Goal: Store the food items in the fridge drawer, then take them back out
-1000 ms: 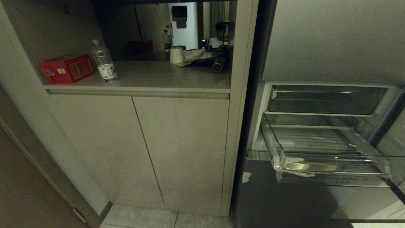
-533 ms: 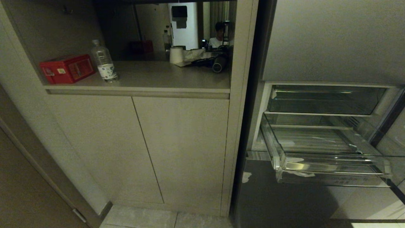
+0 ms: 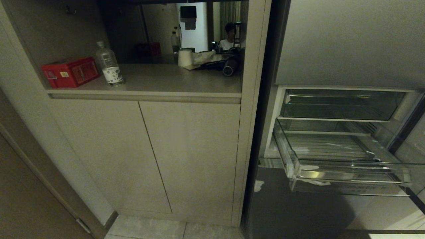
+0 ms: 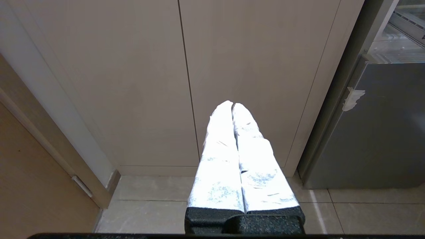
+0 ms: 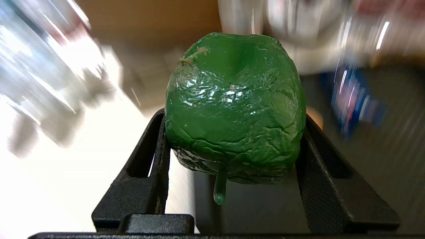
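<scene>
Green pepper, glossy and wrinkled, fills the middle of the right wrist frame, clamped between the right gripper's black fingers, stem toward the palm. Carrying it well means a steady grip and a low release over the fridge drawer, standing pulled out at lower right of the head frame. One pepper shows; no orange piece. The left gripper hangs pressed closed, holding nothing.

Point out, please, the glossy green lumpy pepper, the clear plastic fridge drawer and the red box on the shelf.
Glossy green lumpy pepper [image 5: 234, 106], right wrist view, its wrinkled side.
Clear plastic fridge drawer [image 3: 348, 187], head view, its thick front rim.
Red box [image 3: 70, 71], head view, its front face.
</scene>
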`<state>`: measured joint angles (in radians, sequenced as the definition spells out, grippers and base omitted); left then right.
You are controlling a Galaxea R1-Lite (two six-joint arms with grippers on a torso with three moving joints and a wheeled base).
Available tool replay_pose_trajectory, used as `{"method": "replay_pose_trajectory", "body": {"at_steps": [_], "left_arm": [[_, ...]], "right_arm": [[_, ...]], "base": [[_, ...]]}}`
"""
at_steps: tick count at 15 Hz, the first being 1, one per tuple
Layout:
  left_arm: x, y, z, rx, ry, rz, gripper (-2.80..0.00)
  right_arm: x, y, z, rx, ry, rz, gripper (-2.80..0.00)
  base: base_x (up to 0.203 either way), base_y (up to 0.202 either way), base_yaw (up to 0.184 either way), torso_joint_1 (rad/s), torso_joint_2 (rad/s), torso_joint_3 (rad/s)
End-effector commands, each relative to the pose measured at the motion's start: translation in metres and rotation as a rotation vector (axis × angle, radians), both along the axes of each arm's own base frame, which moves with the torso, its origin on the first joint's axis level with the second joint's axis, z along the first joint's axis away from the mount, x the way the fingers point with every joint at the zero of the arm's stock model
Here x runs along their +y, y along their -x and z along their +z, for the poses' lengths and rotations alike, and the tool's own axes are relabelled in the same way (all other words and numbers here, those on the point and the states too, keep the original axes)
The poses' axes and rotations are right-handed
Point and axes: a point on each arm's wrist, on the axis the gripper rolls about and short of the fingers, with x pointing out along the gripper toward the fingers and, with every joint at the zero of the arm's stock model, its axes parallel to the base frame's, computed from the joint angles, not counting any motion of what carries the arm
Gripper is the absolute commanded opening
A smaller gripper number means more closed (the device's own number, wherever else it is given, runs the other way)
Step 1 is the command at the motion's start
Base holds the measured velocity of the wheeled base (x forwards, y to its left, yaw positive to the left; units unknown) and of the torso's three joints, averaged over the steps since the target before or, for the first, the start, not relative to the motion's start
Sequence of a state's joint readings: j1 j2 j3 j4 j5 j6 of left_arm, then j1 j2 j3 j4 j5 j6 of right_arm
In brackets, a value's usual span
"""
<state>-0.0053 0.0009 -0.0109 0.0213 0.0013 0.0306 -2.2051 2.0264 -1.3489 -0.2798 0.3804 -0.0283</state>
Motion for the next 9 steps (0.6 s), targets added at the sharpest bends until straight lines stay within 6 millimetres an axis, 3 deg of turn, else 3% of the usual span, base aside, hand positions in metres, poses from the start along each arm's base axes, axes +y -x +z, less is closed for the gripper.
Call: {"method": "replay_pose_trajectory", "body": {"at_steps": [1, 5, 9], "left_arm": [[0.0, 0.0, 0.0, 0.001, 0.0, 0.001, -2.8], [0.0, 0.0, 0.0, 0.001, 0.0, 0.001, -2.8], [0.0, 0.0, 0.0, 0.001, 0.0, -0.002, -2.8]], "right_arm": [[0.007, -0.023, 0.078, 0.065, 0.2, 0.023, -2.8], [-0.003, -0.082, 0.151, 0.057, 0.397, 0.194, -2.8], [-0.008, -0.166, 0.186, 0.021, 0.511, 0.45, -2.8]], "base": [[0.0, 0.0, 0.0, 0.0, 0.0, 0.0], [0.0, 0.0, 0.0, 0.0, 0.0, 0.0], [0.0, 0.0, 0.0, 0.0, 0.0, 0.0]]}}
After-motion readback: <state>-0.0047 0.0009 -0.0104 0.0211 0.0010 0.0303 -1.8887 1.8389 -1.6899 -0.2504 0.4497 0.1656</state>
